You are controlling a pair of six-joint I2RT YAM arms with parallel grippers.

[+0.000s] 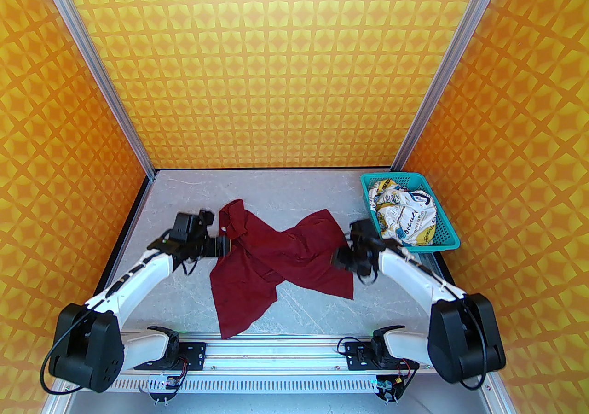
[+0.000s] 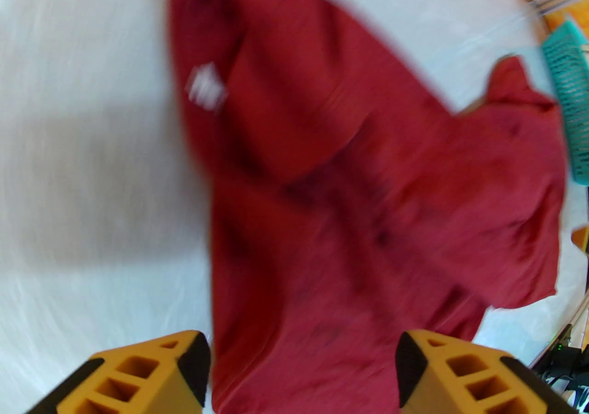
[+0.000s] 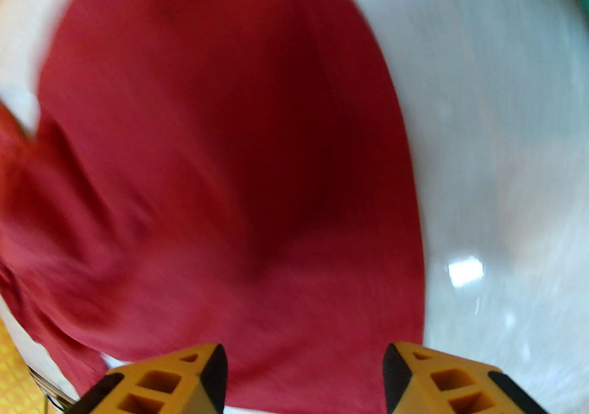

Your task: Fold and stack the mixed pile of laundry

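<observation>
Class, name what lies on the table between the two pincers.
The dark red T-shirt lies crumpled between the left pincer and the right pincer, clearest in the top view.

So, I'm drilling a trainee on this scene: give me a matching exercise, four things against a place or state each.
Things:
1. dark red T-shirt
2. printed white garment
3. teal basket
4. left gripper

Places or states:
A. far right corner of the table
B. open
C. crumpled mid-table
D. bunched inside the basket

Pairs: 1-C, 2-D, 3-A, 4-B
</observation>
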